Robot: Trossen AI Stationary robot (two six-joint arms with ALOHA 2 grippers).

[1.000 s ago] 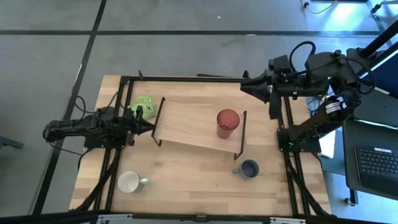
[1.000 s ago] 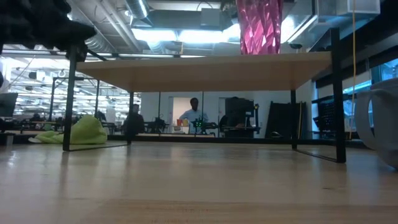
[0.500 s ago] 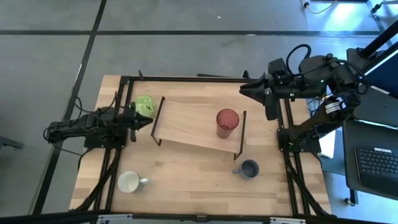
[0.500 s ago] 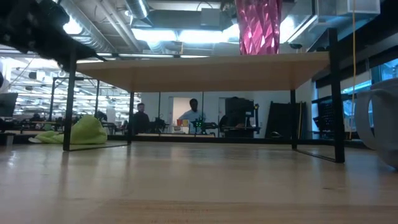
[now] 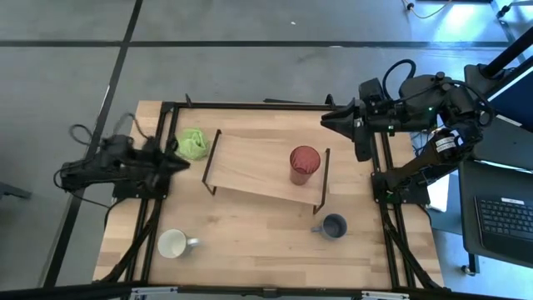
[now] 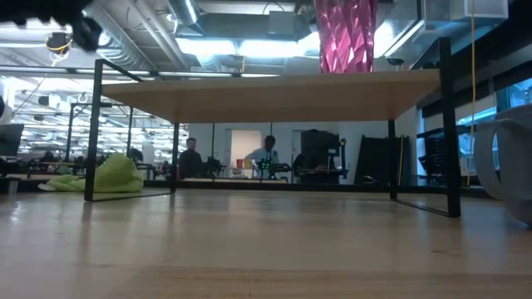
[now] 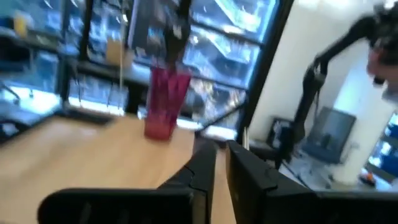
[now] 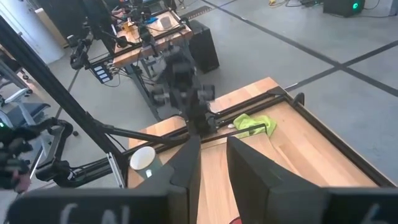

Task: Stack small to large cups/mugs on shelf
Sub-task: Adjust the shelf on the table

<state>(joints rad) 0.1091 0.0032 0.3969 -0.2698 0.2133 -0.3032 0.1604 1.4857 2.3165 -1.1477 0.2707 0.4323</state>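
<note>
The red tumbler point(image 5: 305, 164) stands upright near the right end of the light-wood shelf point(image 5: 250, 167); it also shows in the left wrist view point(image 7: 165, 102) and the low view point(image 6: 345, 35). The grey-blue mug point(image 5: 334, 226) sits on the table in front of the shelf's right end. The white mug point(image 5: 173, 244) sits near the table's near-left corner. My left gripper point(image 5: 177, 161), shut, hovers left of the shelf and touches nothing. My right gripper point(image 5: 326, 119), slightly open, waits above the table's far right part.
A green cloth-like lump point(image 5: 193, 143) lies on the table by the shelf's far-left leg, close to my left gripper. The shelf's thin black legs point(image 6: 94, 133) stand at its corners. Bare tabletop point(image 5: 250, 233) lies between the two mugs. People show far behind in the room.
My left arm has drawn back toward the table's left edge, away from the shelf's left end, and has risen almost out of the low view. The cups, the shelf and the green lump have kept their places.
</note>
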